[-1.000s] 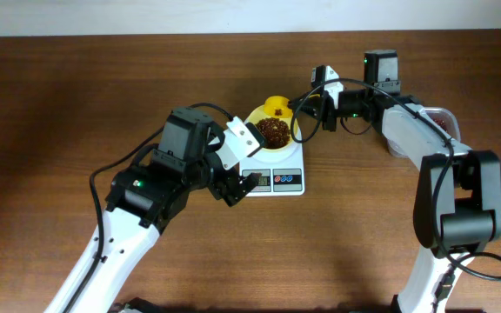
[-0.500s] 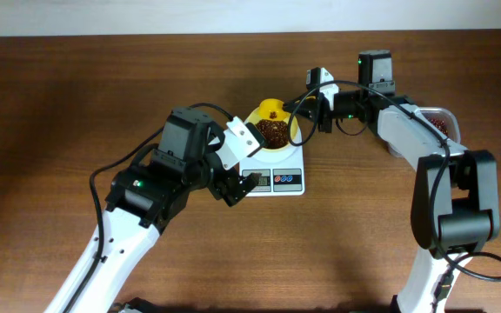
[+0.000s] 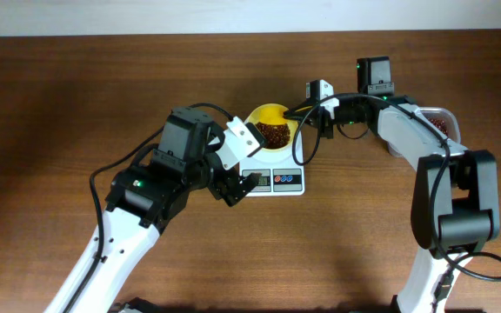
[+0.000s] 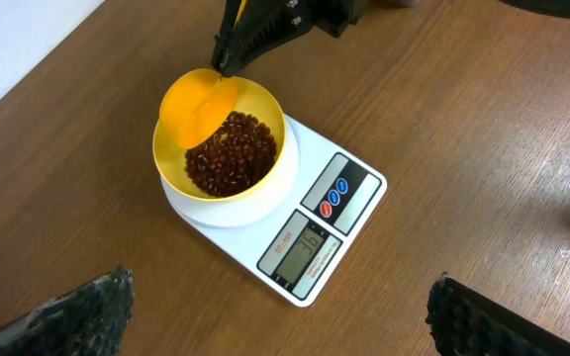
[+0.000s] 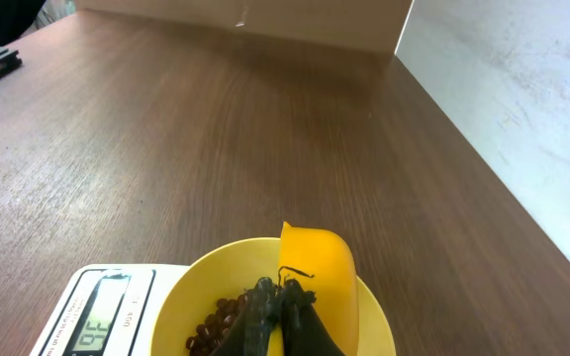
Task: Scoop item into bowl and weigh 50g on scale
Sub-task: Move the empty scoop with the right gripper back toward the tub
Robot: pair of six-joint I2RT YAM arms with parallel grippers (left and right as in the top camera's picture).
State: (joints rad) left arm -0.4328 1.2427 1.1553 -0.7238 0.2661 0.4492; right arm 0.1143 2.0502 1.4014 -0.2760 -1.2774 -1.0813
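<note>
1. Over the far rim of the bowl [image 4: 169, 170], the right gripper [image 5: 280, 300] is clamped on the handle of a small yellow scoop [image 5: 321, 269]. Its black fingers are pressed together with a sliver of handle between them.
2. The scoop is tipped, its cup facing down into the bowl. Its lip is just above the beans [image 4: 231, 155], and from the wrist view its inside looks empty.
3. The beans lie as a loose dark heap in the bottom of the bowl, directly below and just ahead of the closed fingertips. They fill roughly the lower half.
4. The bowl sits centred on the round platform of the scale [image 4: 362, 223], upright, and covers most of it.
5. The scale's display [image 4: 306, 247] is lit and shows what looks like 36. The red and blue buttons are beside it on the front panel.
6. The left gripper [image 3: 240, 165] hovers over the scale's near-left corner with its jaws spread wide. One finger is on either side of the wrist view, and it holds nothing and touches nothing.
7. Well off to the right on the table [image 3: 59, 104], a clear tub [image 3: 439, 123] with more beans sits partly hidden behind the right arm.
</note>
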